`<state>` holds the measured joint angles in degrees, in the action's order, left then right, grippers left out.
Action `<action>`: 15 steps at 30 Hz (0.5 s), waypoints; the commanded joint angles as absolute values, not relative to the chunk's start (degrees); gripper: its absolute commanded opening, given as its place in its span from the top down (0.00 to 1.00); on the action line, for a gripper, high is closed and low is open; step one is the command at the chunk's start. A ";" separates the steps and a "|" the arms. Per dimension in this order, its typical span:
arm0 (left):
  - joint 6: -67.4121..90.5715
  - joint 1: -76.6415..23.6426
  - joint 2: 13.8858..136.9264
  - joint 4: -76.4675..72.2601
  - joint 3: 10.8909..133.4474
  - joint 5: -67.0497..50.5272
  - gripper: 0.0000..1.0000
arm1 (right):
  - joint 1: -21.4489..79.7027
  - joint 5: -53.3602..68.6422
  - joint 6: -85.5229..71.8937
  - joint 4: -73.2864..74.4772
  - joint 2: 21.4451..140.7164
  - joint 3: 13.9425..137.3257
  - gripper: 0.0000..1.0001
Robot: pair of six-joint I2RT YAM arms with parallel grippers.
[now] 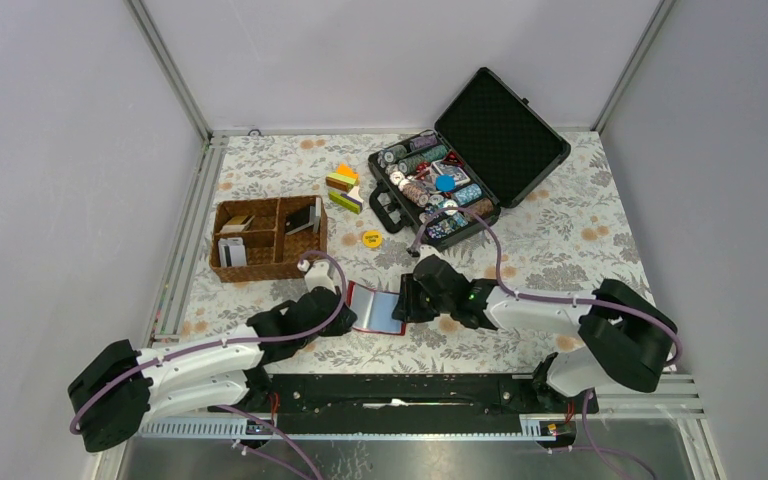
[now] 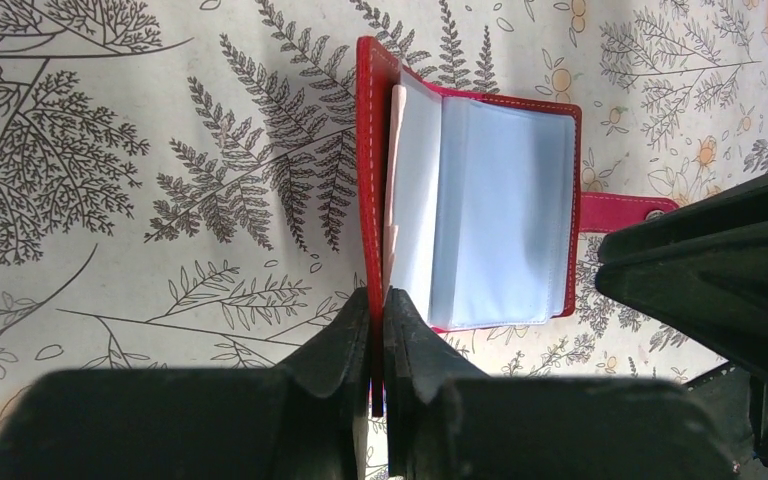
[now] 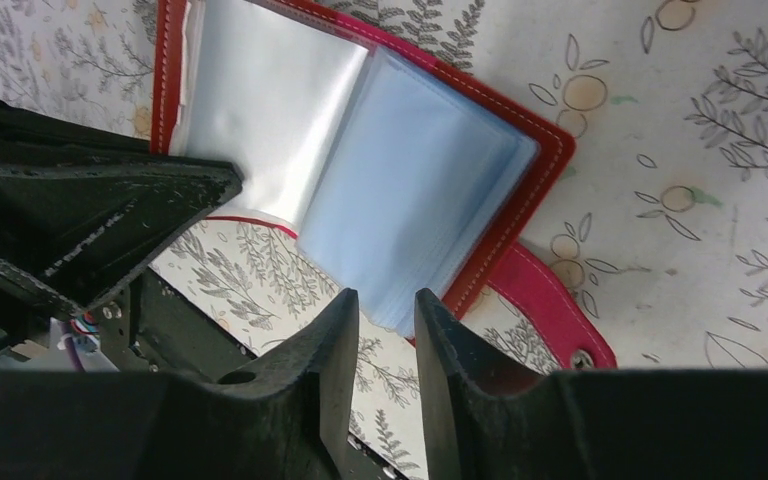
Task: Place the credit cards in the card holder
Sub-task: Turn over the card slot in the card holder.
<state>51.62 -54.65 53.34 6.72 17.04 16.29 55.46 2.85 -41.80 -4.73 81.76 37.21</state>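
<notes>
Here, your card holder [image 1: 375, 308] lies spread open on the fern-print tablecloth [image 1: 580, 250], between both grippers, inside plain grey walls [image 1: 50, 150]. Your left gripper [image 2: 376, 305] is pinched tight on its red cover. Only the right wrist view shows your right gripper [image 3: 387, 300] slightly parted at the clear sleeves' corner; whether it grips them, you cannot tell. Overhead alone shows credit cards [image 1: 231, 250] in the wicker basket [image 1: 265, 271].
</notes>
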 commanded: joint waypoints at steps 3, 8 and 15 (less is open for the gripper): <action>52.90 -54.85 51.96 5.00 15.82 15.52 1.00 | 55.62 4.60 -44.83 -9.94 84.71 37.51 0.70; 53.09 -54.90 51.86 4.96 15.82 15.38 1.00 | 55.61 1.90 -45.78 -8.49 86.73 37.58 0.72; 53.02 -54.86 51.61 4.99 15.64 15.14 1.00 | 55.63 1.57 -46.20 -8.85 88.96 37.40 0.71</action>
<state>52.58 -54.65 52.53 6.28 16.27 16.03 55.46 3.60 -45.12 -8.10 87.94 37.19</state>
